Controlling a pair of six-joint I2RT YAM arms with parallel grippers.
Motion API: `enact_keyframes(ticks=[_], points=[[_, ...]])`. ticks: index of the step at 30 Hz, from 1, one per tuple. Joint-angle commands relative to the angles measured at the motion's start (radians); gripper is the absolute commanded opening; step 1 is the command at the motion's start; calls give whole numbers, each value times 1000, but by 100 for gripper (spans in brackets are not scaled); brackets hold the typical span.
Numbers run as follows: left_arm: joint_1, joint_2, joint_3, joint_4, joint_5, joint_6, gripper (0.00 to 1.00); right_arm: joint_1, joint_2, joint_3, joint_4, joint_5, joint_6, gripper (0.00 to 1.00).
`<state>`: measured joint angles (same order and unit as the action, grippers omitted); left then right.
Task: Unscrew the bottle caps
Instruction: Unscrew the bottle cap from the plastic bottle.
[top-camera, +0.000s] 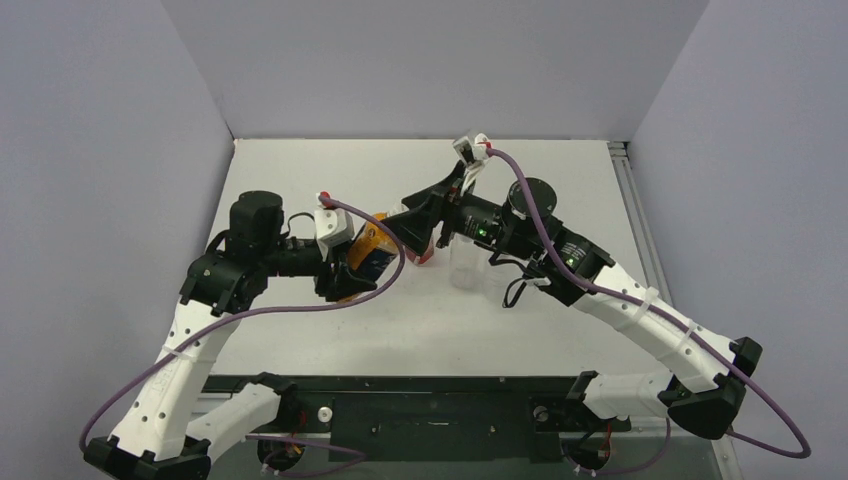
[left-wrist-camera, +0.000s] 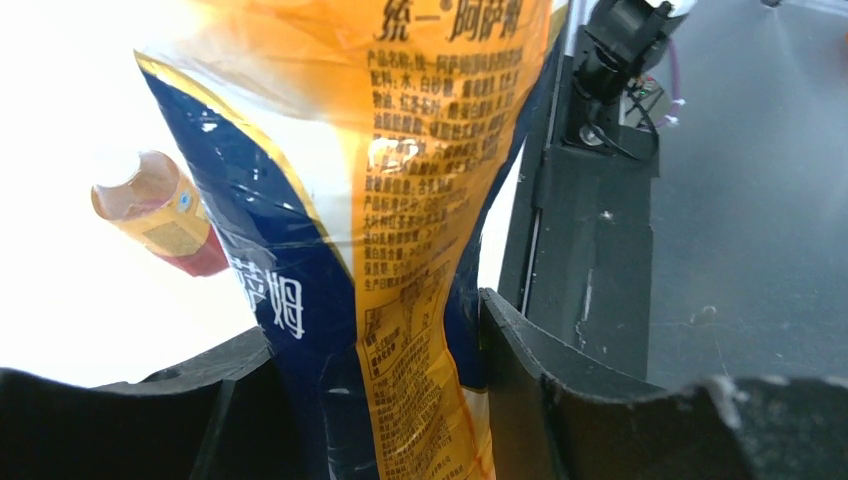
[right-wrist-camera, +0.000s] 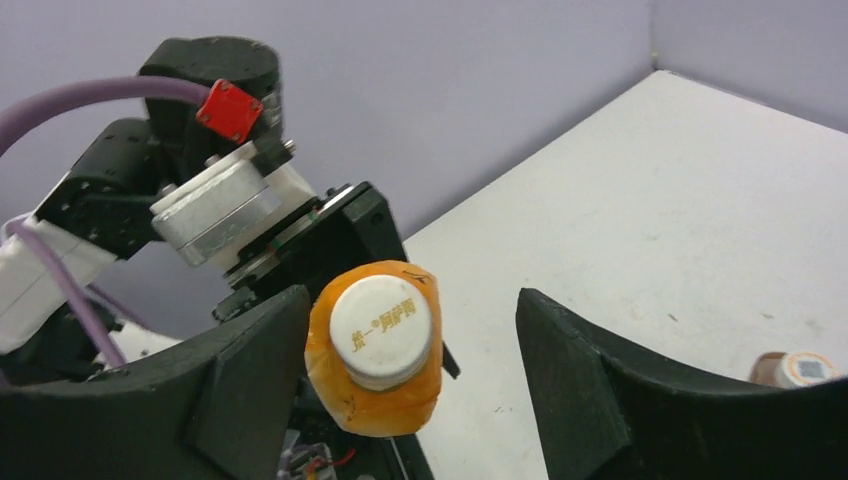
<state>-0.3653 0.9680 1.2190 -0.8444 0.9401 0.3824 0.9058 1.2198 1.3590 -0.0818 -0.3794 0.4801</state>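
The orange bottle (left-wrist-camera: 400, 200), near the middle of the overhead view, looks light, thin-walled and soft. Its label creases where the left claw (left-wrist-camera: 380, 365) is closed tight on its body, so a harder squeeze would likely buckle it. Its white cap (right-wrist-camera: 381, 330) is the stiffer part, best taken by the rim. The cap sits between the fingers of the right claw (right-wrist-camera: 408, 345), which is open and touches nothing, with the wider gap at frame right.

orange bottle (right-wrist-camera: 380, 405) (navy label (left-wrist-camera: 285, 300)), probably white cap (right-wrist-camera: 382, 330)
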Motion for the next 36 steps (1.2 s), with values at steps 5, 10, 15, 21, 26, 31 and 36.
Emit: enact_keyframes(ticks=[5,10,15,21,26,31,36], points=[[-16,-113,-139,298,-191,-139,18,146,-43,86,-56,642,56,74],[-32,-125,-161,377,-295,-175,15,186,11,145,-97,702,85,73],[-68,-134,-189,406,-347,-187,13,195,38,147,-68,704,97,68],[-86,-143,-213,431,-358,-210,12,196,85,197,-80,720,89,63],[-93,-141,-208,446,-376,-225,12,196,115,227,-90,708,94,53],[-95,-134,-201,454,-374,-229,12,196,123,228,-92,702,101,44],[-95,-133,-204,464,-379,-239,12,188,134,238,-105,687,106,44]])
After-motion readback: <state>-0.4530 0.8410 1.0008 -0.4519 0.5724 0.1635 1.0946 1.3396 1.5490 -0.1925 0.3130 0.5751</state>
